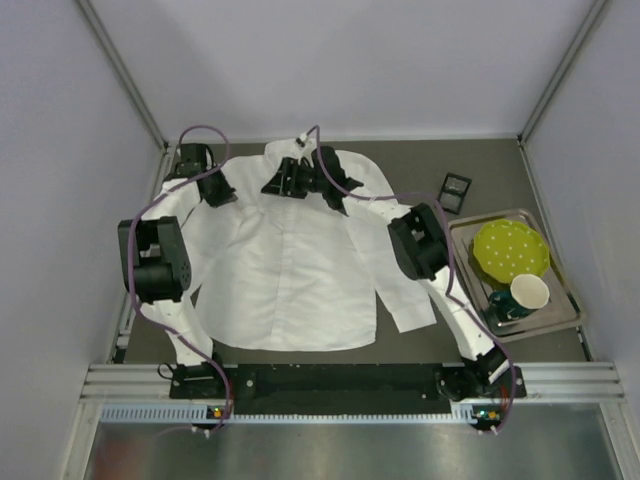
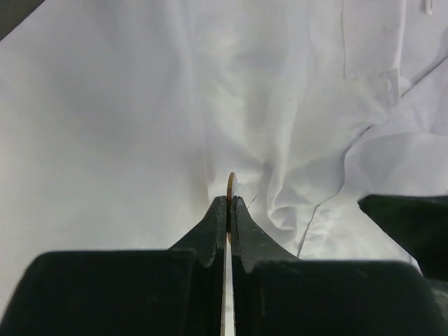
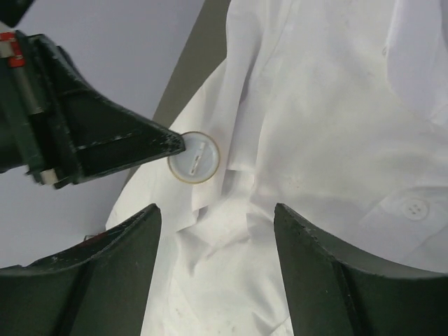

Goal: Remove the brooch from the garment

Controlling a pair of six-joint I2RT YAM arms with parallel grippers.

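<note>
The garment (image 1: 285,270) is a white collared shirt lying flat on the dark table, collar at the far side. Both grippers meet at the collar. My left gripper (image 2: 230,199) is shut on the brooch (image 2: 230,183), of which only the thin gold edge shows above its fingertips. In the right wrist view the brooch (image 3: 194,157) is a small disc with a pale face and gold rim, pinched at its left edge by the left gripper's fingers (image 3: 150,143), clear above the shirt fabric (image 3: 322,112). My right gripper (image 3: 215,210) hangs open over the crumpled collar, holding nothing.
A small black square box (image 1: 456,190) lies right of the shirt. Beyond it a metal tray (image 1: 565,300) holds a green dotted plate (image 1: 510,248) and a cup (image 1: 528,292). White walls close in the table on three sides.
</note>
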